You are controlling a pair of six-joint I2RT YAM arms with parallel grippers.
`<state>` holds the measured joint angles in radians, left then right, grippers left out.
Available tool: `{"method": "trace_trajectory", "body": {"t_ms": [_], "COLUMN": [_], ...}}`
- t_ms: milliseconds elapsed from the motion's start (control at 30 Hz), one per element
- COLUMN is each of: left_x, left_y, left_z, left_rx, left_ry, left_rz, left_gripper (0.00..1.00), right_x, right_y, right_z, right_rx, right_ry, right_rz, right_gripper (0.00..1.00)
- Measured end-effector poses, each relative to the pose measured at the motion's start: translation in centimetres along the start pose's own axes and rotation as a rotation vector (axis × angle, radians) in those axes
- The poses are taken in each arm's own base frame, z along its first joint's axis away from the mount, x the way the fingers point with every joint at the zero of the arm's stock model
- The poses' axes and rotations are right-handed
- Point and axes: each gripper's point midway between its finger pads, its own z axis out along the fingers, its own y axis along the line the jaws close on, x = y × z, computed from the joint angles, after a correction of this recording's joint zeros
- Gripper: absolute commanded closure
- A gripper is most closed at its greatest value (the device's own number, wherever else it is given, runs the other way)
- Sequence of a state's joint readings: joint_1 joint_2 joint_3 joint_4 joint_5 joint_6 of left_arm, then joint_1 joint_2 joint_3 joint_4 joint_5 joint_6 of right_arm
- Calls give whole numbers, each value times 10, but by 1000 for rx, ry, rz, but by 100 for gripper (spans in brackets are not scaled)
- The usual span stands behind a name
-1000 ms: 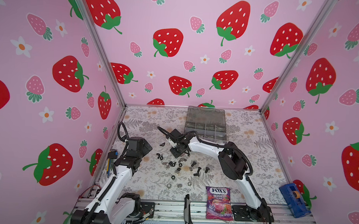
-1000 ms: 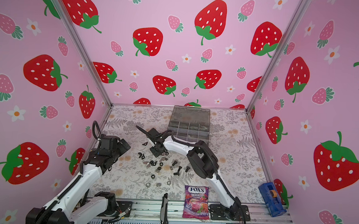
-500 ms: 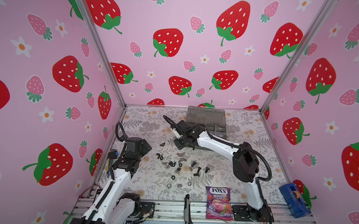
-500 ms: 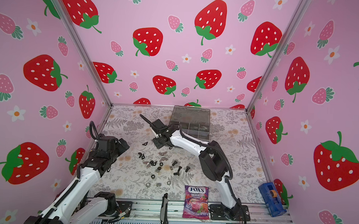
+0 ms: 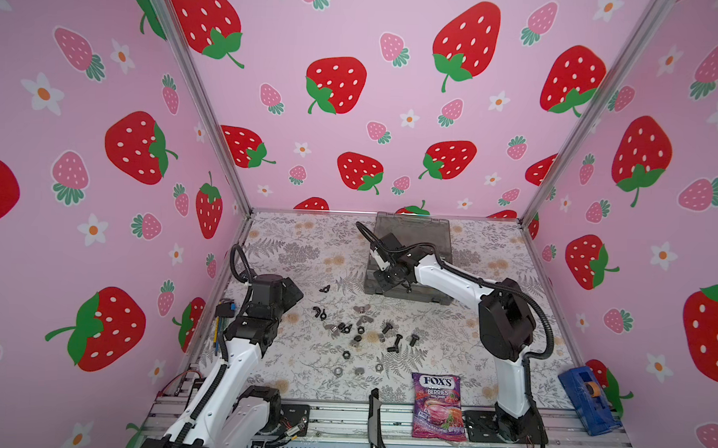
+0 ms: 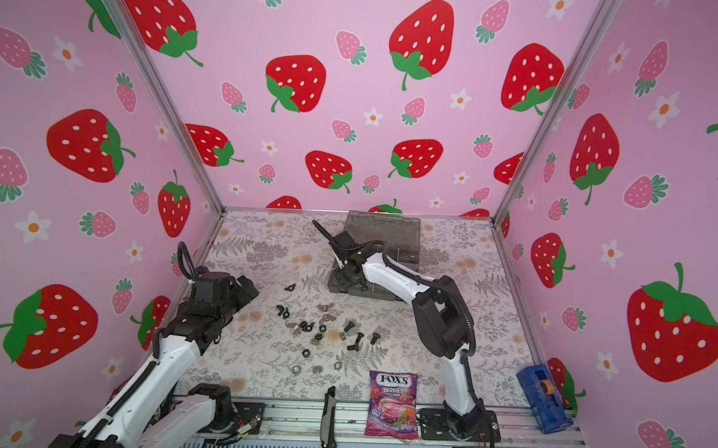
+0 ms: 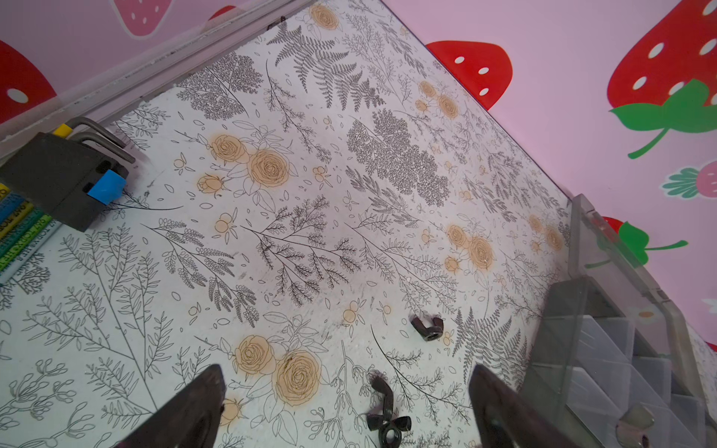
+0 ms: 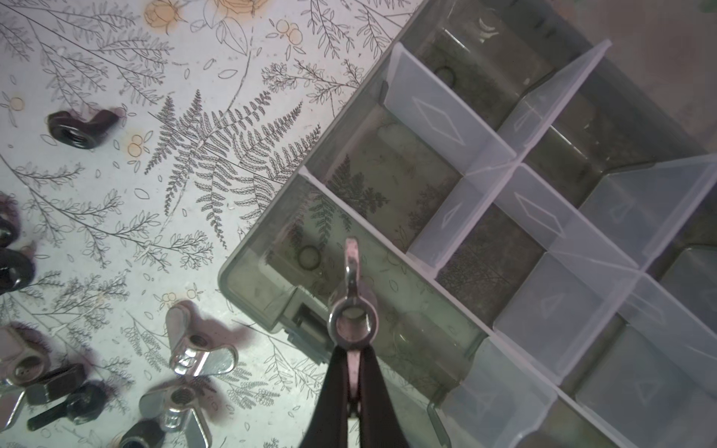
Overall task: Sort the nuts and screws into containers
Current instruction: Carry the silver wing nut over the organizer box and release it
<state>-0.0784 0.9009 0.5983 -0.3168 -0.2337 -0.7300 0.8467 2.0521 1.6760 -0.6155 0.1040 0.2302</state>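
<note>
The smoky grey organiser box (image 5: 411, 231) (image 6: 384, 230) lies open at the back of the table, its divided containers (image 8: 388, 170) mostly empty. My right gripper (image 8: 352, 351) (image 5: 384, 276) is shut on one wing of a silver wing nut (image 8: 352, 322) and hangs over the box's near left corner compartment. Loose nuts (image 5: 352, 328) (image 6: 315, 327) and three black screws (image 5: 398, 341) (image 6: 356, 341) lie scattered mid-table. My left gripper (image 7: 347, 370) (image 5: 294, 293) stands open and empty above the table at the left. Three black wing nuts (image 7: 426, 327) lie just ahead of its fingertips.
A purple FOX'S candy bag (image 5: 439, 403) and a black knife-like tool (image 5: 376, 417) lie at the front edge. A blue tape dispenser (image 5: 587, 399) sits at the front right. A hex key set (image 7: 62, 174) lies by the left wall. Pink walls close three sides.
My right gripper has swung from the pile of nuts back and to the right, over the box's corner, still shut. The left arm has barely moved.
</note>
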Motion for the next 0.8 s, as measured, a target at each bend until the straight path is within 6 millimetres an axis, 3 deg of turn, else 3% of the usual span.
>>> {"method": "trace_trajectory", "body": {"t_ms": [300, 467, 800], "left_x": [2, 2, 2], "left_y": [0, 0, 0], "left_z": [3, 3, 2], "left_rx": [-2, -2, -2], "left_ry": [12, 12, 11], "left_rz": [2, 2, 2], "left_gripper": [1, 1, 1], "right_x": [5, 12, 13], "right_y": [-4, -8, -12], "right_z": [9, 22, 23], "right_rx": [10, 28, 52], "right_ry": [20, 49, 49], "right_rz": [4, 4, -7], "right_gripper": [100, 92, 74]}}
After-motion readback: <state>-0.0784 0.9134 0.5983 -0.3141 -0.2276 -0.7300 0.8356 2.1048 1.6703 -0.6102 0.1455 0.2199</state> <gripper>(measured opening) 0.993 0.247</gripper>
